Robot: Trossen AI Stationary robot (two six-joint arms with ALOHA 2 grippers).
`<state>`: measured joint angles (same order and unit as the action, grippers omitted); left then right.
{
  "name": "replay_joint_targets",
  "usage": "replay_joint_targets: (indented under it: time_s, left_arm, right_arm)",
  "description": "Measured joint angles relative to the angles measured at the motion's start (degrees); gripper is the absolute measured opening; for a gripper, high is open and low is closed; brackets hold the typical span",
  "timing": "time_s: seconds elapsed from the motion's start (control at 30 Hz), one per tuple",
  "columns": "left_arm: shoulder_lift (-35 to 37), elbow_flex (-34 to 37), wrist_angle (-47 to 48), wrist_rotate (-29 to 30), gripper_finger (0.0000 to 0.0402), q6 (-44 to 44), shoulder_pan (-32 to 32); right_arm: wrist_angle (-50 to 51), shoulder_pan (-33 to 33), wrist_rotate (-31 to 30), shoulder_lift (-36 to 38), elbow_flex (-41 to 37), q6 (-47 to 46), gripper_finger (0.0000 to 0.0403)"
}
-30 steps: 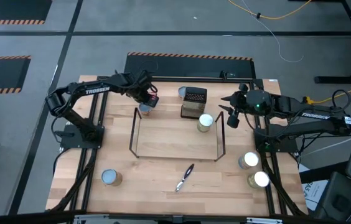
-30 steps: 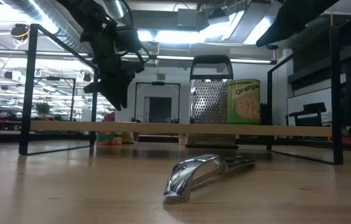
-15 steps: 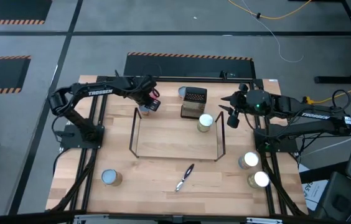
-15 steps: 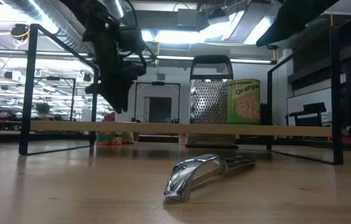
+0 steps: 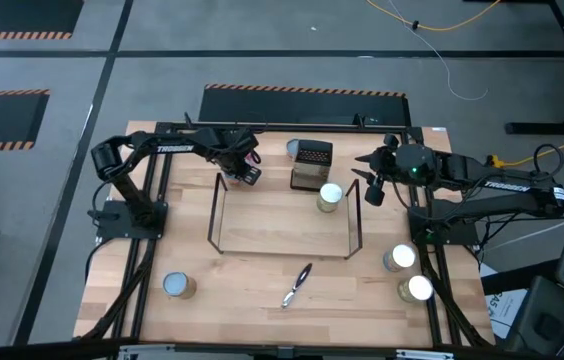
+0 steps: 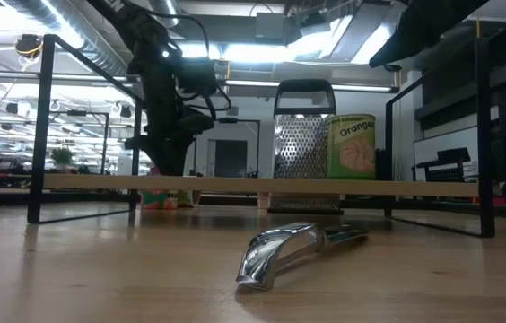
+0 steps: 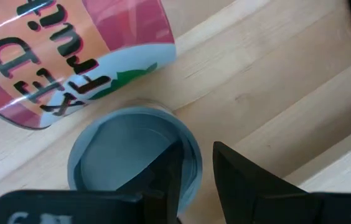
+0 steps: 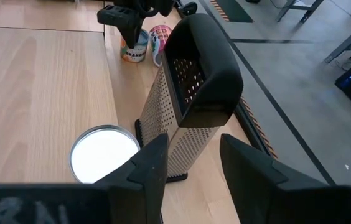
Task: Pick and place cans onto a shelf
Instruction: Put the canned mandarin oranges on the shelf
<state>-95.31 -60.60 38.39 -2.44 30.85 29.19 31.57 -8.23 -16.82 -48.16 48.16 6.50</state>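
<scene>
**Left tool at a blue-topped can behind the shelf; right tool parked, fingers apart**

Left tool reached out to the back left corner of the shelf, set down low over an upright can with a pale-blue top. In the left wrist view, right on that can's rim; clamped or loose, cannot tell. Blue-topped can on the desk, just behind the shelf's board, not on it. Beside it, almost touching, a red-labelled can lying on its side, with "Fruit" readable on the label. Both also caught in the right wrist view, past the far end of the board, under the left tool.

Right tool up by the right end of the shelf, fingers apart, nothing between them.

On the shelf board, one can near the back right corner, marked "Orange" in the low view. Just behind it, an upright grater with a black handle, and behind the grater one more can.

Elsewhere on the desk:
- two shiny-topped cans close together at the front right
- one can alone at the front left
- a metal peeler lying in front of the shelf, well apart from every can
</scene>
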Motion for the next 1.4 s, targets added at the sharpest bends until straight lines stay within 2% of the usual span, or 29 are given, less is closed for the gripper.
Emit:
replay_joint_targets:
  time_s: [0.13, 0.37, 0.67, 0.83, 1.03, 1.4]
  left_arm:
    - [0.0, 0.0, 0.1, 0.2, 0.0067, 0.0, 0.0]
    - [0.0, 0.1, 0.1, 0.3, 0.0011, -1.6, 0.0]
    - [-0.3, -1.4, 0.6, 0.5, 0.0004, -4.5, 0.0]
    - [-0.4, -5.3, 0.5, 0.5, 0.0003, -8.0, -0.5]
    - [-0.4, -12.1, 5.5, 2.7, 0.0002, -12.2, -2.5]
    - [-0.2, -24.7, 9.5, 3.8, 0.0002, -17.9, -11.5]
  right_arm:
    - [0.0, 0.0, 0.0, 0.0, 0.0, 0.0, 0.0152]
    - [0.0, 0.0, 0.0, 0.0, 0.0, -0.2, 0.0152]
    - [0.0, 0.0, 0.0, 0.0, 0.0, -0.2, 0.0152]
    - [0.0, 0.0, 0.0, 0.0, 0.0, -0.2, 0.0152]
    - [0.0, 0.0, 0.0, 0.0, 0.0, -0.2, 0.0152]
    - [0.0, 0.0, 1.4, 0.0, 0.0, -0.2, 0.0152]
